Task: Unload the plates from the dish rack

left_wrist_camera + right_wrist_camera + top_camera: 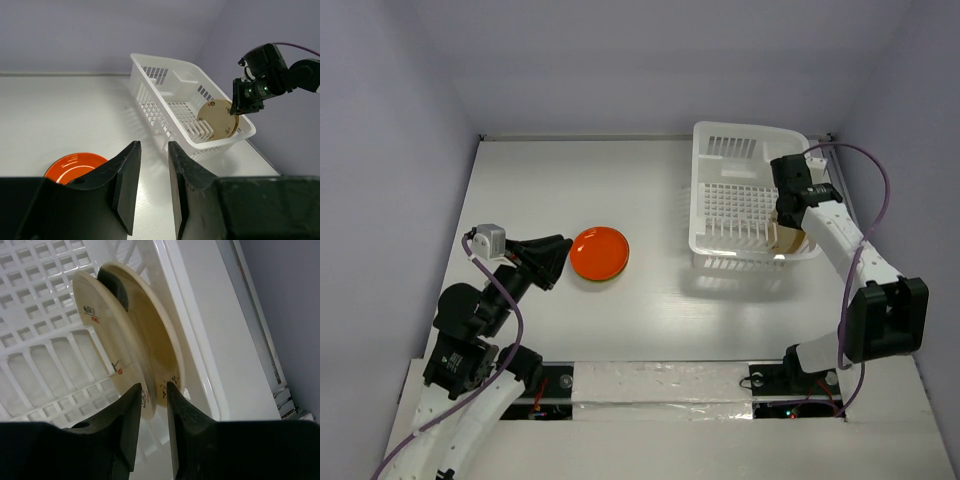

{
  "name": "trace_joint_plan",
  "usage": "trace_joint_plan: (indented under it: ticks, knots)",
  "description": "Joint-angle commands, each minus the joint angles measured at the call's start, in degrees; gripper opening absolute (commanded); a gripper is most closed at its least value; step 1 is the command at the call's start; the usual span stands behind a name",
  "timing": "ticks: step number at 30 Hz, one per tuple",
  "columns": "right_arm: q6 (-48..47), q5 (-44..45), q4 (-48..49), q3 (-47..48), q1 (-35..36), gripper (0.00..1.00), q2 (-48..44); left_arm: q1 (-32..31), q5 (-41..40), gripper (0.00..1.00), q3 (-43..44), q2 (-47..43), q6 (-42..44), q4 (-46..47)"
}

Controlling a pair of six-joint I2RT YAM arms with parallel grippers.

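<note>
Jaws of the right gripper (152, 386) straddle a cream plate (102, 337), upright at the dish rack's (740, 200) four o'clock, likely for an edge lift; grip unclear. Left gripper (153, 147) hovers released beside the orange plate (75, 165).

Your orange plate (599, 253) gleams glossy under the lights; whether it is ceramic or plastic is unclear. It sits on a smooth white table (570, 180) with a soft sheen. The rack (735, 205) is moulded white plastic, faintly shiny. Its cream plates (110, 340) look smooth and satin. Your left gripper (153, 150) is matt black plastic.
</note>
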Motion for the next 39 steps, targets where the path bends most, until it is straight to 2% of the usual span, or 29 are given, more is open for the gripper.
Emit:
trace_joint_plan:
  ticks: [1,3,4,10,13,18,29,36,39]
  knots:
    - [-1.49,1.60,-0.54,3.96,-0.23,0.32,1.79,-0.28,-0.10,0.26,2.53,-0.71,0.37,1.89]
    - [-1.75,1.52,-0.98,4.84,-0.23,0.30,2.77,-0.28,-0.10,0.26,2.53,-0.71,0.37,1.97]
    - [-1.84,1.78,-1.42,5.10,-0.23,0.23,3.99,-0.28,-0.18,0.26,2.53,-0.89,0.37,1.89]
    - [-2.19,3.71,-4.85,8.09,-0.23,0.05,5.94,-0.28,-0.62,0.26,2.61,-0.97,0.54,1.80]
    - [-2.28,5.64,-6.78,8.70,-0.23,0.00,5.94,-0.28,-0.80,0.26,2.62,-1.06,0.54,1.80]
    - [-2.28,7.75,-9.50,10.46,1.61,0.00,5.76,-0.28,-0.45,0.26,2.53,-0.98,0.46,1.97]
    - [1.06,19.09,-19.87,20.04,9.34,0.00,8.57,-0.28,-0.18,0.26,2.35,-0.80,0.37,2.15]
    - [2.21,21.03,-24.97,29.52,13.13,0.00,5.59,-0.28,0.08,0.26,2.35,-0.36,0.45,2.15]
    - [1.16,18.05,-23.84,36.03,17.43,0.00,3.75,-0.28,-0.01,0.26,2.35,-0.01,0.45,2.15]
